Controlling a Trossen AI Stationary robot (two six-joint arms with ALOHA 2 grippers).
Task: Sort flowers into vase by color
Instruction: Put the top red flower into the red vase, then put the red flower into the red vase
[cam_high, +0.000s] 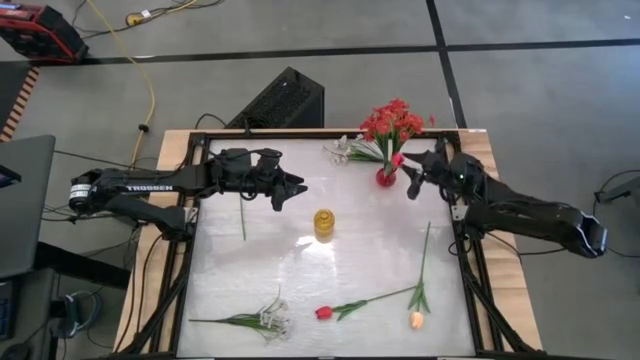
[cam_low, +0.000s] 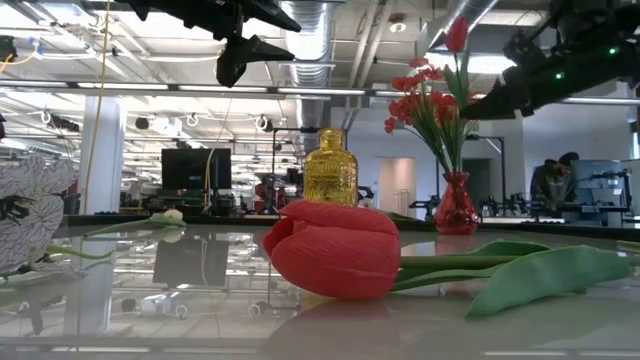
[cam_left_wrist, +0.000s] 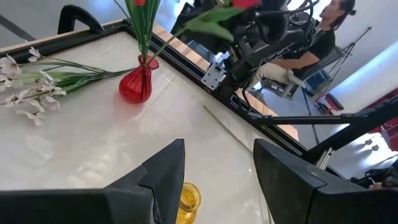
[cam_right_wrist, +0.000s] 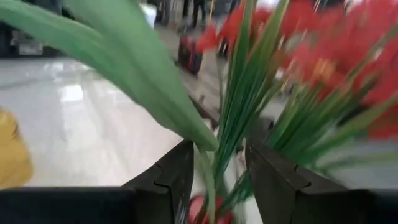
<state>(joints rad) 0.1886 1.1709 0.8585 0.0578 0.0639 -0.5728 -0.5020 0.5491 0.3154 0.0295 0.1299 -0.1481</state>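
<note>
A red vase at the table's far right holds red clustered blooms and a red tulip. My right gripper is open just right of it, level with the green stems, which stand in its gap. A yellow vase stands mid-table. My left gripper hovers open left of it, holding nothing. Flat on the table lie a white spray beside the red vase, another white spray, a red tulip, a peach tulip and a pale-headed flower. My right gripper comes level at the flowers in the red vase from the table's right side. Their stems and a broad leaf rise upright through the gap between its fingers. Whether a finger touches a stem I cannot tell.
A black frame rail borders the glossy table top. A person sits beyond the far right corner. The table's middle left, between the pale-headed flower and the near white spray, is bare.
</note>
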